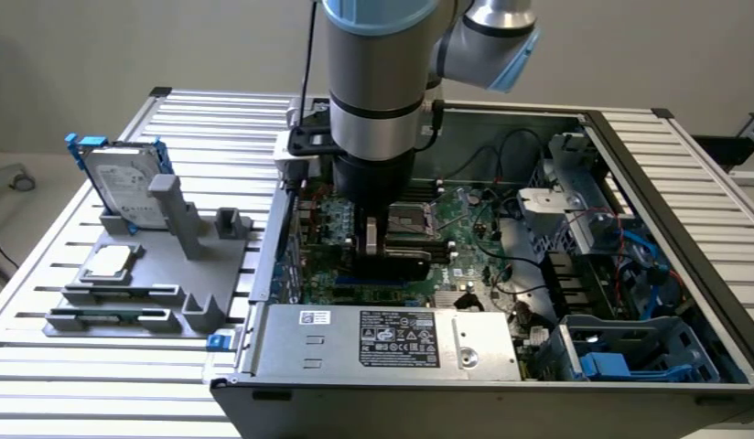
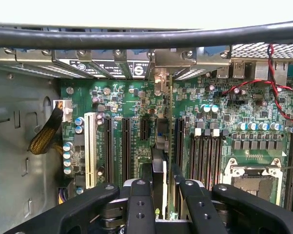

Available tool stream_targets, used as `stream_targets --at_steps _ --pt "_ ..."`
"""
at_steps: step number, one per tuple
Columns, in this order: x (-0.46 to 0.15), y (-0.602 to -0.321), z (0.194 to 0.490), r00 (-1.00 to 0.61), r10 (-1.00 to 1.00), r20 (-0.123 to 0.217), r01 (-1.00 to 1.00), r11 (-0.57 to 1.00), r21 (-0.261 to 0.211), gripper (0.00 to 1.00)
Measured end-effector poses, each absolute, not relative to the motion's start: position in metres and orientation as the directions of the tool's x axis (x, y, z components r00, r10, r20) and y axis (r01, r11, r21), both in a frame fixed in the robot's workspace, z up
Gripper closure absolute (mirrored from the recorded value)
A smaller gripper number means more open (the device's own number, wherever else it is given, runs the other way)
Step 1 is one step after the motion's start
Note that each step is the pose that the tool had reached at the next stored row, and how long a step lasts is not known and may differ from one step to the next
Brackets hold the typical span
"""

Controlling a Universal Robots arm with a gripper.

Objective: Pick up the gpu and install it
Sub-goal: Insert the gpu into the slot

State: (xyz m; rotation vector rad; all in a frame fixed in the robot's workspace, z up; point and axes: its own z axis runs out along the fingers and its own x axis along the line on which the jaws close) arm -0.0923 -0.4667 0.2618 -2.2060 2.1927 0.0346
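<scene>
The gpu [image 1: 395,267] is down inside the open computer case [image 1: 670,183], its black shroud showing just under the arm. My gripper [image 1: 374,240] is shut on it from above. In the wrist view the gpu [image 2: 169,126] appears edge-on as a thin dark strip. It stands upright over the motherboard's black expansion slots [image 2: 124,146], and its metal bracket end reaches the rear slot openings [image 2: 161,78]. The gripper [image 2: 165,195] clamps the card between its black fingers [image 2: 139,204]. Whether the card's edge sits in a slot is hidden.
A grey fixture [image 1: 133,302] on the exterior view's left holds a silver hard drive with blue rails [image 1: 121,183] and a square CPU chip [image 1: 111,262]. Inside the case are the power supply [image 1: 390,340], the CPU socket [image 2: 251,180], red wires [image 2: 278,97] and a white slot [image 2: 90,148].
</scene>
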Motion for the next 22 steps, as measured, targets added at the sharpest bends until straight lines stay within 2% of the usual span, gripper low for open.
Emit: stream_targets --at_steps 22 --pt "-0.093 -0.4669 0.2578 0.007 -0.999 -0.038 -1.0 -0.007 -0.006 0.74"
